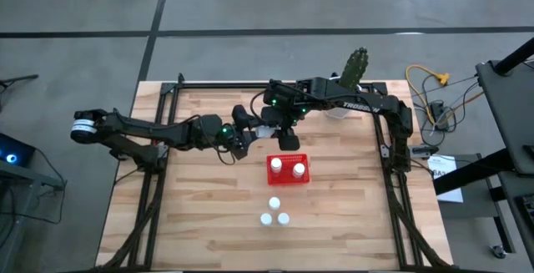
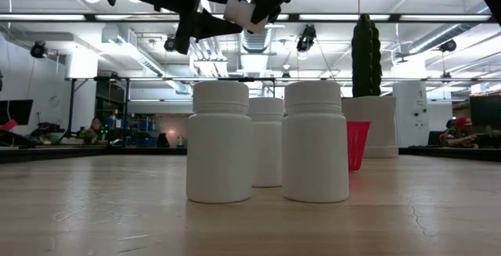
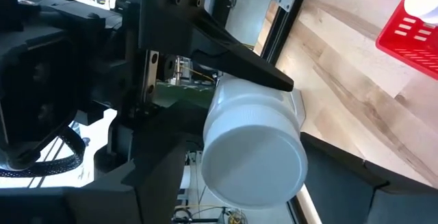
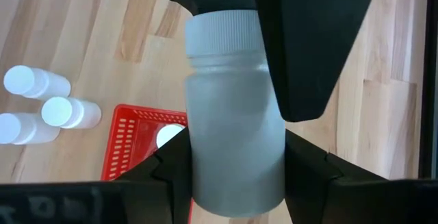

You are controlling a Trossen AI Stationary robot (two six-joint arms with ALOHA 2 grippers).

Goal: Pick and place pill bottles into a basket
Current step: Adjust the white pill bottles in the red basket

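One white pill bottle [image 1: 265, 131] is held in the air by my right gripper, above the table just behind the red basket [image 1: 288, 169]. My left gripper [image 1: 250, 133] comes from the table's left and my right gripper [image 1: 281, 131] from the right; only the right one is shut on this bottle. The basket holds two bottles [image 1: 276, 166] standing upright on their bases. Three more bottles [image 1: 274, 213] stand upright in a cluster on the table in front of the basket and fill the low view [image 2: 266, 150]. My left gripper is open around the bottle's cap end [image 3: 254, 157], which faces its wrist camera. Its fingers [image 3: 342, 176] stand on two opposite sides of that end, coming about level from the table's left. The bottle is lifted clear [image 2: 239, 12]. My right gripper pinches the lower half of the bottle's body [image 4: 236, 172] between its two fingers [image 4: 308, 172], one on each side. The fingers lie across the bottle, coming down from above. The cap [image 4: 220, 31] points away from its wrist, toward the left gripper.
A white pot with a green cactus [image 1: 351, 71] stands at the table's far right, behind the right arm. Bare wood lies left and right of the bottle cluster [image 1: 192, 214]. The table frame's black rails run along both sides [image 1: 154, 181].
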